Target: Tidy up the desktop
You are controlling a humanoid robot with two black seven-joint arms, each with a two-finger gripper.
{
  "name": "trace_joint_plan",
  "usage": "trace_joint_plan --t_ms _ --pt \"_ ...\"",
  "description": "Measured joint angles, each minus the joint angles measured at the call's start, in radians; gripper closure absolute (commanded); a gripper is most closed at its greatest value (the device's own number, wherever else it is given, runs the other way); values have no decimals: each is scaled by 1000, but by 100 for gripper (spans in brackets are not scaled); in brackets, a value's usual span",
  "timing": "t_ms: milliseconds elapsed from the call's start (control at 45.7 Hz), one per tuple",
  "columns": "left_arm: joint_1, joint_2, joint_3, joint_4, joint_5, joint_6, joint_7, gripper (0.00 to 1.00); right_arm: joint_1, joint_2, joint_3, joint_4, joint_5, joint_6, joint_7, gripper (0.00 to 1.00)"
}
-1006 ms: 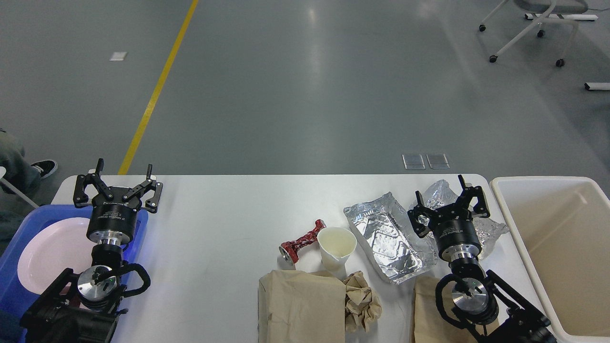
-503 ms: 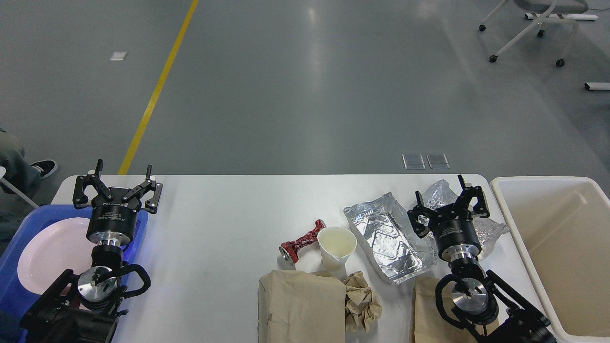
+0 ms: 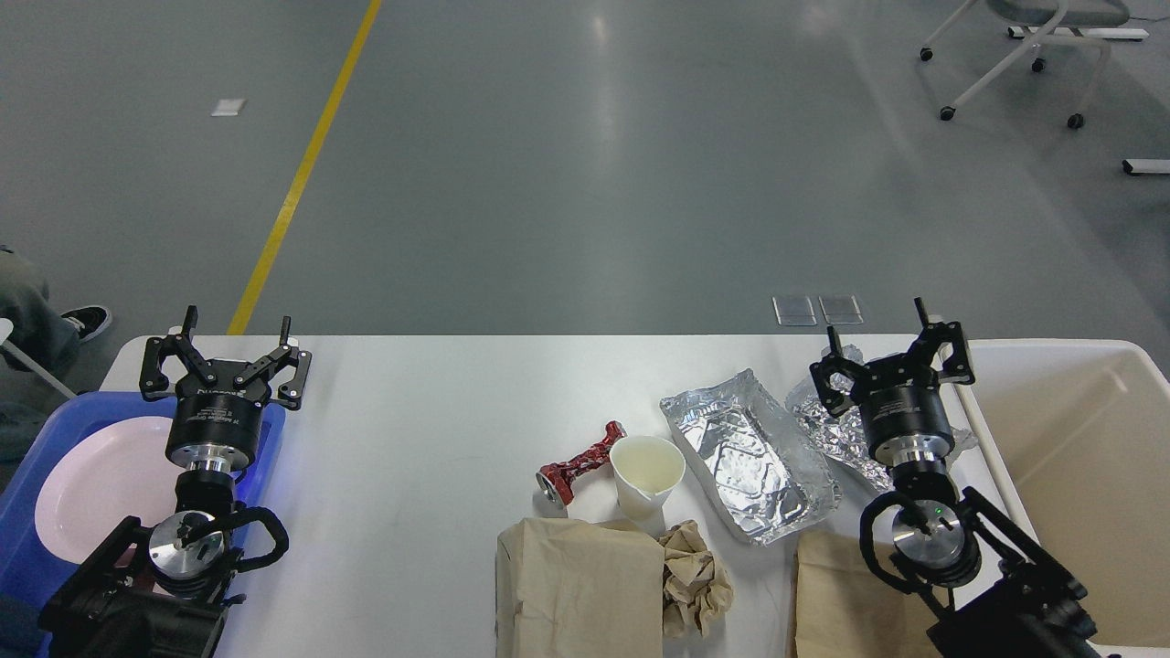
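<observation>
Since a second earlier, only the right claw point(image 3: 891, 358) had shifted, travelling up and toward the beige bin point(image 3: 1088, 439), fingers spread wide and holding nothing, while the left claw point(image 3: 224, 350) hung equally wide over the blue tray point(image 3: 27, 512). Litter covered the counter point(image 3: 420, 429): a foil tray point(image 3: 745, 452), crumpled foil point(image 3: 827, 439), paper cup point(image 3: 645, 471), red crushed can point(image 3: 578, 463) and brown bags point(image 3: 576, 585). I judged the clearing barely begun; next, the right claw would need to drop onto the crumpled foil beneath it and close.
</observation>
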Motion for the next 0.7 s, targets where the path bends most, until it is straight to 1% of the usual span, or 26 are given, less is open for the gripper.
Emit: trace_joint_plan --t_ms 263,613,700 --pt "1 0 0 0 0 0 0 4 10 -37 75 -12 -2 -1 3 0" --pt "1 0 0 0 0 0 0 4 5 -83 77 -6 -1 4 -8 0" --pt "1 0 0 0 0 0 0 4 0 -84 73 -6 -1 20 -7 0"
